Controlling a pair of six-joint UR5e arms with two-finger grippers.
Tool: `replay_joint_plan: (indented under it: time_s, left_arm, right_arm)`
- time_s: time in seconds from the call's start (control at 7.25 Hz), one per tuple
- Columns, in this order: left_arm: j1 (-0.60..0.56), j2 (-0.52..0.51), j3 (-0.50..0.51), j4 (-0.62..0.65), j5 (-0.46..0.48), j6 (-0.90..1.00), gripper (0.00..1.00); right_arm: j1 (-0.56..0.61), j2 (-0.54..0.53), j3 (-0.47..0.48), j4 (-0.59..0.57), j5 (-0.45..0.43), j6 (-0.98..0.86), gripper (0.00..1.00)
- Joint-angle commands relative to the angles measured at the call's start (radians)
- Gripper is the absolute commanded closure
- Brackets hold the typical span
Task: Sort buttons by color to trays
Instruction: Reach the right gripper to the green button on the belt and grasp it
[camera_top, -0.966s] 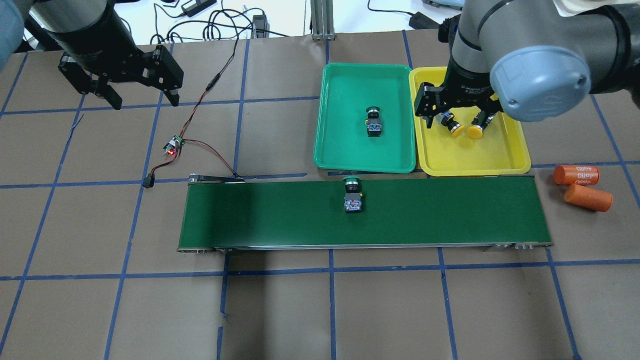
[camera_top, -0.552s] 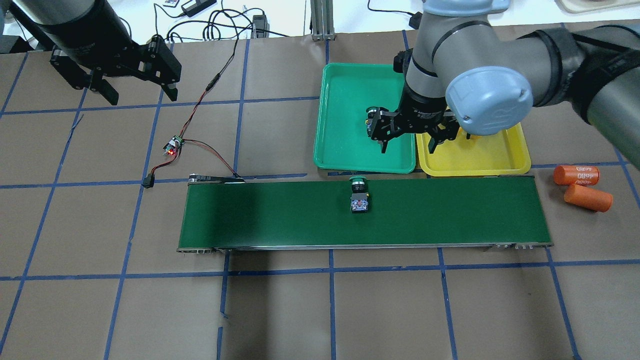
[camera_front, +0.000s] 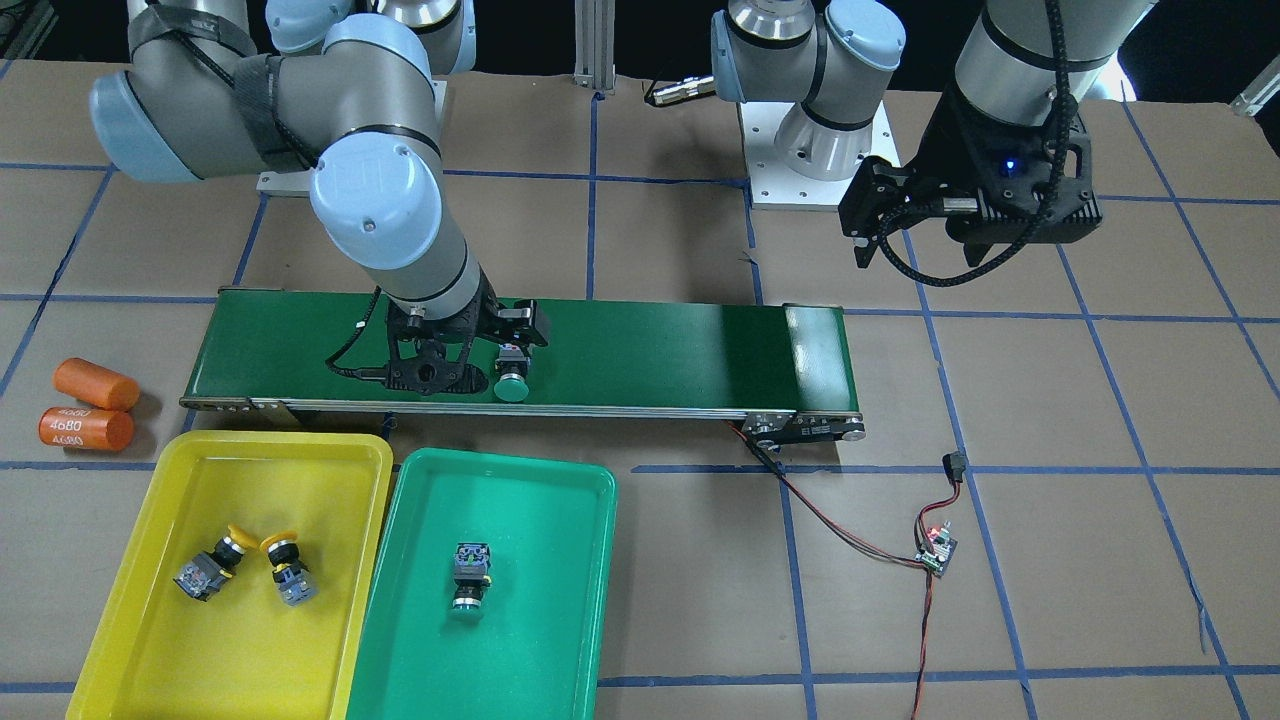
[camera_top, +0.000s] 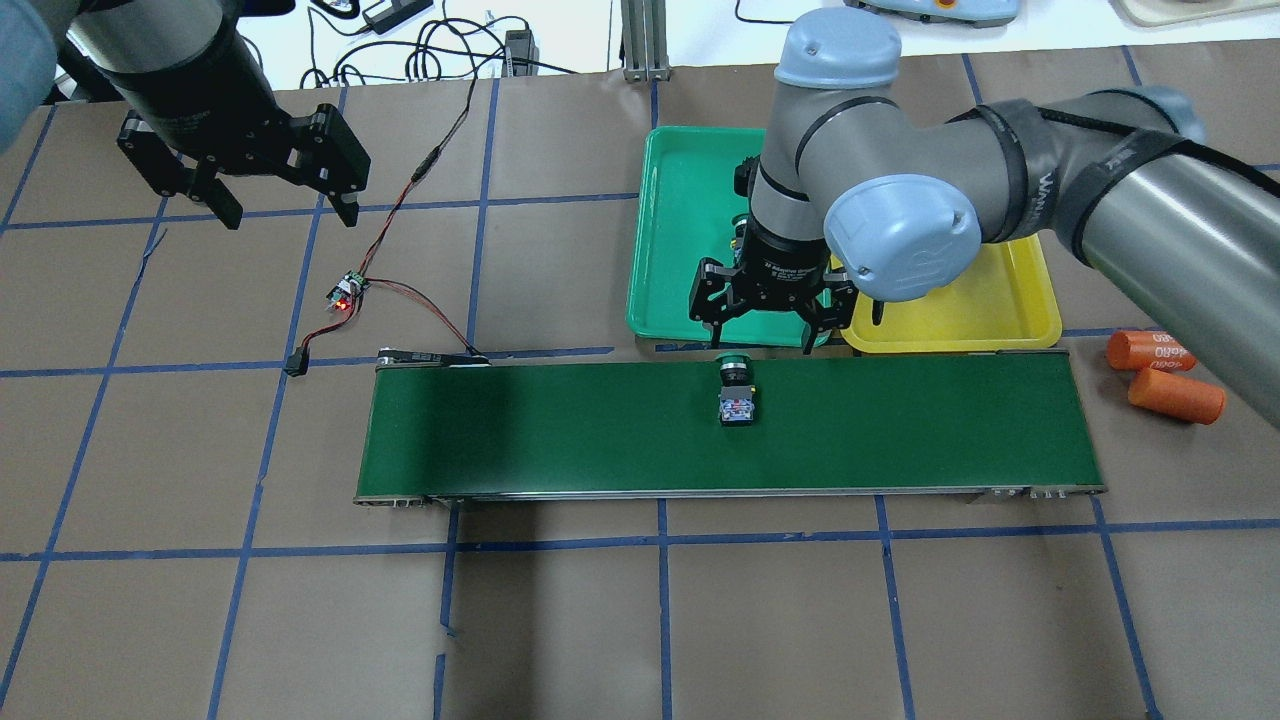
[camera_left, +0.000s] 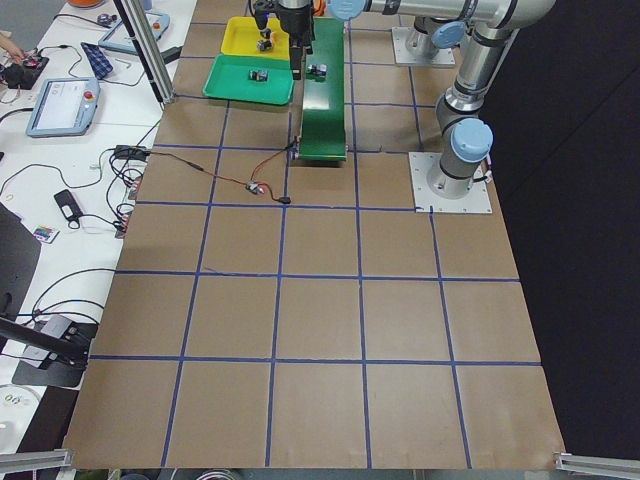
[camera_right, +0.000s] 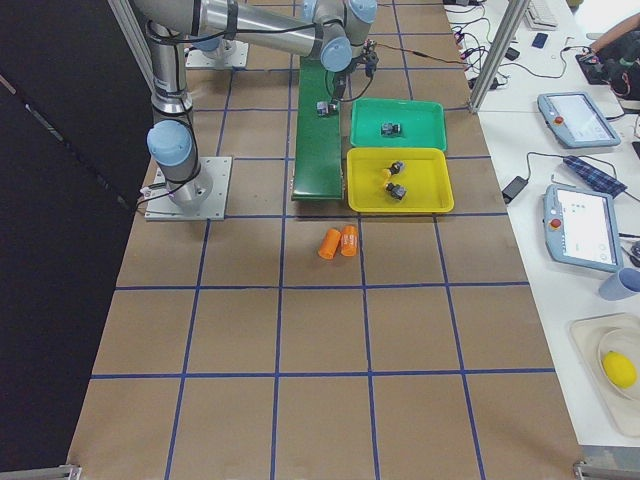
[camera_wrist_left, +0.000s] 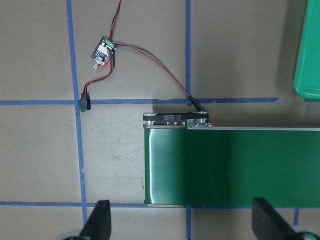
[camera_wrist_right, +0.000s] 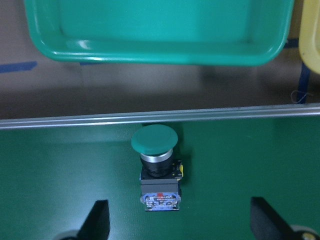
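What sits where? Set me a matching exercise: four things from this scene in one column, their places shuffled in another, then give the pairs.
Things
1. yellow-capped buttons
2. orange cylinders
3. right gripper
4. left gripper

Places
a. raised over the table, near the circuit board
b. lying on the table past the end of the conveyor belt
c. in the yellow tray
d. over the conveyor belt, by the green-capped button

Pairs: 1-c, 2-b, 3-d, 4-a

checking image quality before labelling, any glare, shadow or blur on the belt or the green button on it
Front-facing view: pale glare band on the conveyor belt near one end. Overhead view: soft shadow over the belt's left part. Right wrist view: green button sharp, green tray rim slightly blurred.
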Motion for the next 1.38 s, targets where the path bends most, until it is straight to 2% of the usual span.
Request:
replay_joint_plan:
  time_s: [0.0,0.28,0.41,0.55,0.69,0.83,0.97,1.1,1.24]
  left_arm:
    - [-0.007,0.01,0.0,-0.024,0.008,0.0,0.0]
    - [-0.034,0.028,0.003,-0.022,-0.006,0.002,0.0]
    - [-0.071,0.041,-0.035,-0.019,0.003,0.017,0.0]
    - [-0.073,0.05,-0.053,0.001,0.005,0.019,0.0]
    - [-0.071,0.053,-0.038,0.002,-0.003,0.019,0.0]
    - [-0.07,0.058,-0.034,0.057,-0.016,0.028,0.0]
    - [-0.07,0.055,-0.027,0.056,-0.067,0.023,0.0]
    - [-0.07,0.073,-0.02,0.008,-0.052,0.019,0.0]
    - [-0.068,0.079,0.008,-0.057,0.039,0.02,0.0]
  right_arm:
    - [0.01,0.044,0.044,-0.03,0.008,0.06,0.0]
    - [0.01,0.047,0.071,-0.041,-0.014,0.068,0.0]
    - [0.009,0.047,0.082,-0.042,-0.015,0.073,0.52]
    - [0.009,0.049,0.082,-0.036,-0.035,0.071,1.0]
    - [0.009,0.054,0.082,-0.03,-0.081,0.067,1.0]
    - [0.009,0.046,0.078,-0.035,-0.087,0.065,1.0]
    - [0.006,0.038,0.069,-0.041,-0.086,0.068,1.0]
    - [0.007,0.005,0.062,-0.067,-0.081,0.068,1.0]
    - [0.007,-0.027,0.056,-0.161,-0.08,0.07,1.0]
